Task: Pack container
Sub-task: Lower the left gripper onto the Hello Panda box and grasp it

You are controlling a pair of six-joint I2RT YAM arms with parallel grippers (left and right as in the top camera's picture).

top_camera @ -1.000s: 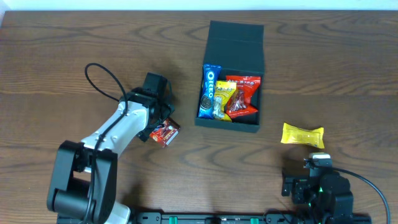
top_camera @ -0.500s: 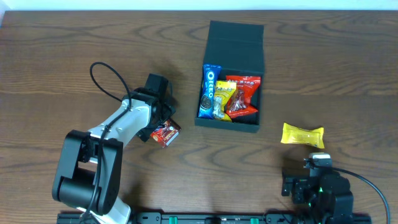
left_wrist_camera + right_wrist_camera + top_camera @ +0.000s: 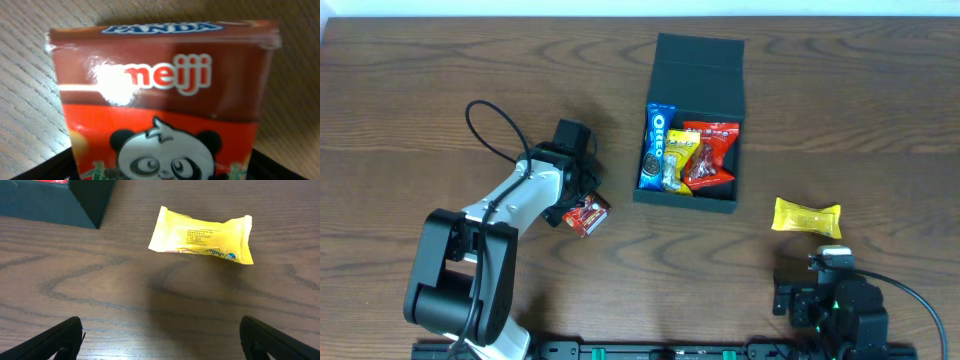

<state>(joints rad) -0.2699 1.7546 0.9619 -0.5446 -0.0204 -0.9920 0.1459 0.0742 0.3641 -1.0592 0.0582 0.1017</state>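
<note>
Dark wood tabletop: my left gripper (image 3: 580,204) sits over the red Meiji packet (image 3: 165,100), clamped or not I cannot tell; the container (image 3: 700,65) stands open up-right of it, nearer this arm.

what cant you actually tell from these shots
- Left claw grip: overhead, the wrist covers its fingertips; in the left wrist view the panda packet fills the frame.
- Panda packet's lower half: cut off by the bottom edge, left wrist view.
- Container: mostly cut off by the top edge, right wrist view.
- Yellow packet print: too small to read, right wrist view.
</note>
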